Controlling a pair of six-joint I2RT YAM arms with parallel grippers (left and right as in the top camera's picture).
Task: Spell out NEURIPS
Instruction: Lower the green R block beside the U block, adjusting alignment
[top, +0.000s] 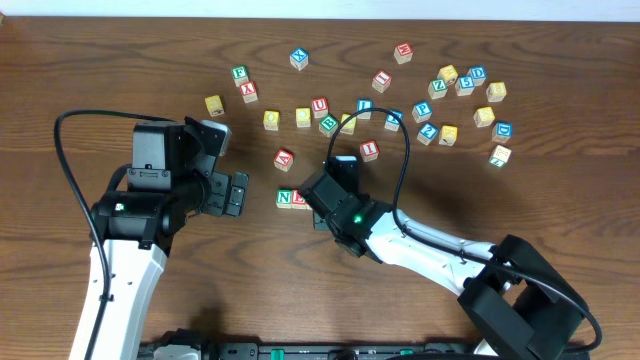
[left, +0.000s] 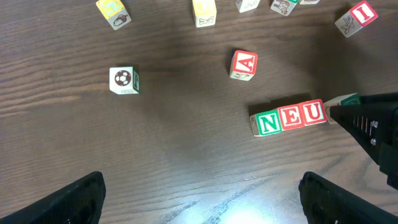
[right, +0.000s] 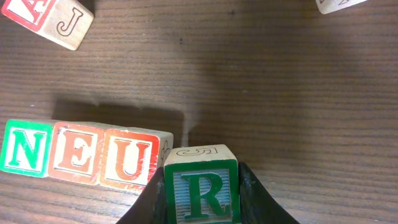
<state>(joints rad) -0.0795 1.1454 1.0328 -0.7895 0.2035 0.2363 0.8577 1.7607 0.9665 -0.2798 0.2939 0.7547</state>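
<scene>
Bare table (left: 180, 155) lies ahead of the left gripper (left: 202, 186), jaws spread wide; nothing stands between it and the N-E-U row (left: 290, 117); the football cube (left: 124, 80) sits well off to one side. The A cube (left: 243, 65) stands beyond the row, apart, leaving an open lane between. The row's U end is crowded: the right gripper (right: 202, 200) clamps the R cube (right: 202, 186) just beside U; touching or not, cannot tell; the finger on the U side has almost no clearance. Past R, plain wood. The I cube (top: 369, 150) is near. The far scatter of cubes (top: 320, 105) blocks low passes there.
</scene>
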